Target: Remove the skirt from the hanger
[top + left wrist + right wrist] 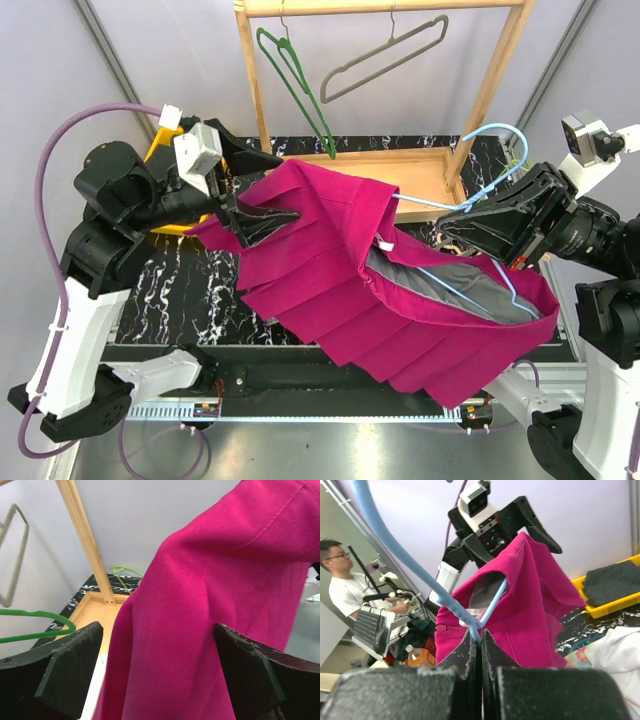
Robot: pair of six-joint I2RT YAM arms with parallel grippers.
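The magenta pleated skirt [330, 270] hangs spread between my two arms above the marble table, its grey lining showing at the waist. A light blue hanger [490, 135] runs inside the waist. My right gripper [458, 214] is shut on the hanger's wire. In the right wrist view the jaws [481, 636] pinch the blue hanger [395, 545] just below its fork, with the skirt [530, 605] beyond. My left gripper [270, 222] stands open at the skirt's left end. In the left wrist view a fold of skirt [200, 605] lies between the wide-apart fingers [75, 672], with a gap on the left side only.
A wooden rack [495, 80] stands at the back with a green hanger [295, 80] and a grey hanger [385, 55] on its bar. A yellow bin [615, 602] of dark cloth sits behind the left arm. White cloth [615, 650] lies on the table.
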